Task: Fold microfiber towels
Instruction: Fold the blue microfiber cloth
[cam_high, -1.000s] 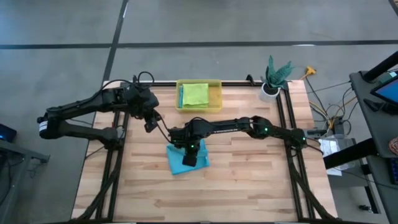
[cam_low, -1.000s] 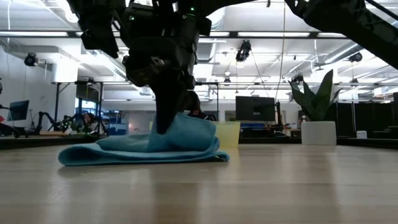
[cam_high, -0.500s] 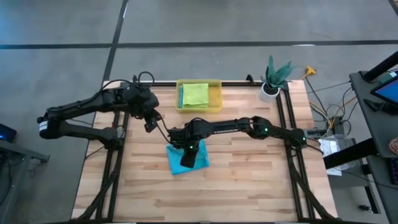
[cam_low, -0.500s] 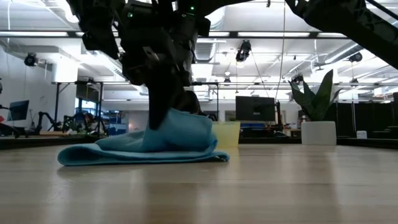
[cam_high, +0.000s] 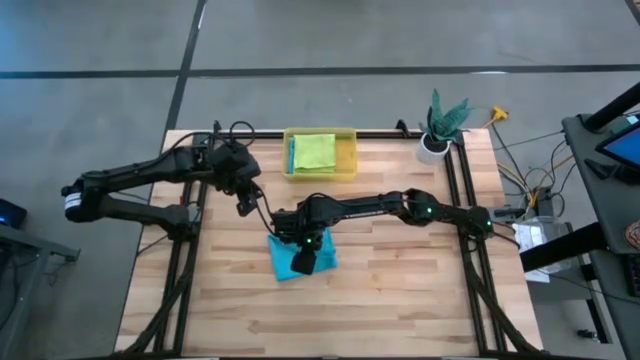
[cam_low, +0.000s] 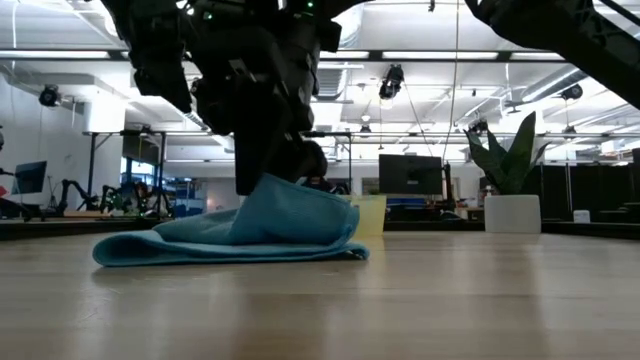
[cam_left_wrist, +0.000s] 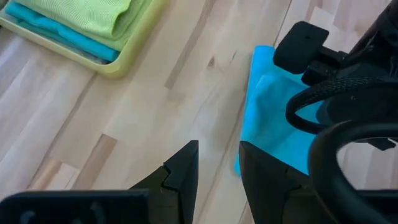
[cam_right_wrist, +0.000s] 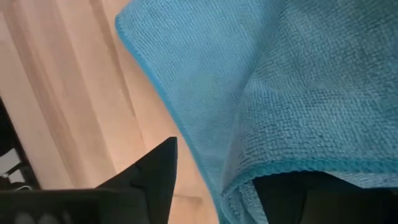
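A teal microfiber towel (cam_high: 288, 262) lies folded on the table's middle, its upper layer humped up (cam_low: 290, 210). My right gripper (cam_high: 305, 260) stands open over the towel's right half, pointing down. One finger (cam_right_wrist: 155, 177) stands over the lower layer, and the other is hidden under the upper layer. My left gripper (cam_high: 246, 203) hovers open and holds nothing, just beyond the towel's far left corner (cam_left_wrist: 261, 53). A lime green towel (cam_high: 314, 150) lies on a teal one (cam_high: 291, 155) in the yellow bin (cam_high: 348, 152). My right gripper comes at the towel from above with its fingers apart. The hemmed edge of the upper layer (cam_right_wrist: 298, 167) lies draped over one finger, which the cloth hides. The other finger is bare; whether it touches the lower layer I cannot tell. The towel rests on the table.
The yellow bin stands at the table's far edge, in the middle. A potted plant (cam_high: 440, 128) stands at the far right corner. Bare wood (cam_high: 400, 290) lies near and to the right of the towel.
My right gripper has opened and let go of the towel's upper layer, which stays humped over the lower one. My left gripper has come down a little.
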